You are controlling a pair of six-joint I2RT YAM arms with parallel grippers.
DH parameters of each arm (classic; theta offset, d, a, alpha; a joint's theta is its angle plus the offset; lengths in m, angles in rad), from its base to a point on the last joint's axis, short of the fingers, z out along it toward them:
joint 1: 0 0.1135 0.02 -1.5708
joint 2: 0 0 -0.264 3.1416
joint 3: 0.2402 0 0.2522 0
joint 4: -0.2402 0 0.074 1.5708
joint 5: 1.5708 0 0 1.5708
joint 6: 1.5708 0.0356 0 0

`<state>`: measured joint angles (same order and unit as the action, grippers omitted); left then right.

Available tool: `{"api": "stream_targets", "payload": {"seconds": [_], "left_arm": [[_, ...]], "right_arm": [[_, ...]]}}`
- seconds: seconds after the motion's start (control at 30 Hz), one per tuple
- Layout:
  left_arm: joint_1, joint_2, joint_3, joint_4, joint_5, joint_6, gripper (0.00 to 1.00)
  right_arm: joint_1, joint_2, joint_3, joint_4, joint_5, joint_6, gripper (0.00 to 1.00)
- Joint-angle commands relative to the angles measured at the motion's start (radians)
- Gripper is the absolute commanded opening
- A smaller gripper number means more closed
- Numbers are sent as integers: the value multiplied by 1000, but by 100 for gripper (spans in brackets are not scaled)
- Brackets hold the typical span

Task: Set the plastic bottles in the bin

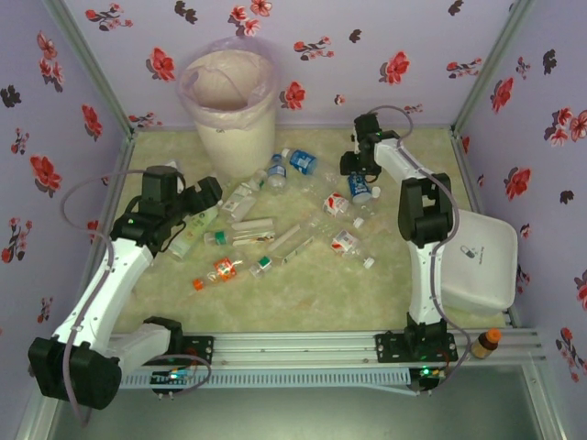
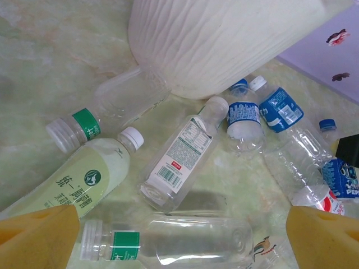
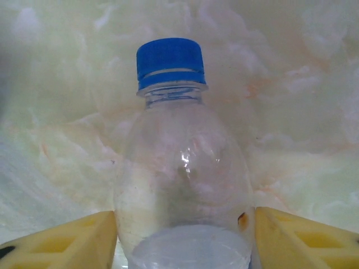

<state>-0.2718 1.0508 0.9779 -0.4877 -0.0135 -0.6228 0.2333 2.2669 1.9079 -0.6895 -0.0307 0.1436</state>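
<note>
Squeeze the right pincer (image 3: 185,218) evenly, high on the blue-capped bottle (image 3: 180,162), so it cannot squirt free. The bottle lies mid-frame between the pads (image 3: 84,241), which seem to touch it; whether they grip firmly I cannot tell. Elsewhere the left pincer (image 2: 182,224) gapes wide over other bottles (image 2: 179,154), with the bin (image 1: 234,128) at upper left.

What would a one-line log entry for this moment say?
left hand: open over lying bottles beside bin | right hand: pads against sides of blue-capped bottle | bottles: scattered on table
</note>
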Motion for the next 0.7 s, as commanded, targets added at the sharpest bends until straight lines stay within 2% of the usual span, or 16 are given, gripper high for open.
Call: {"api": "stream_targets", "payload": {"seconds": [0.0,0.13,0.27,0.47,0.53,0.67], "left_arm": [[-10,-5,33,-13,18,-12,95],[-14,0,58,-10,47,-13,95],[-35,16,86,30,109,-31,94],[-104,82,117,167,284,-32,93],[-140,109,128,221,343,-27,93],[-217,164,151,306,419,-4,96]], "right_arm": [[-7,13,35,-14,-43,16,58],[-11,-45,32,-17,-62,26,50],[-14,-159,7,-17,-87,47,47],[-20,-351,-105,56,-208,153,43],[-19,-418,-169,113,-269,213,42],[-8,-562,-382,381,-446,438,41]]}}
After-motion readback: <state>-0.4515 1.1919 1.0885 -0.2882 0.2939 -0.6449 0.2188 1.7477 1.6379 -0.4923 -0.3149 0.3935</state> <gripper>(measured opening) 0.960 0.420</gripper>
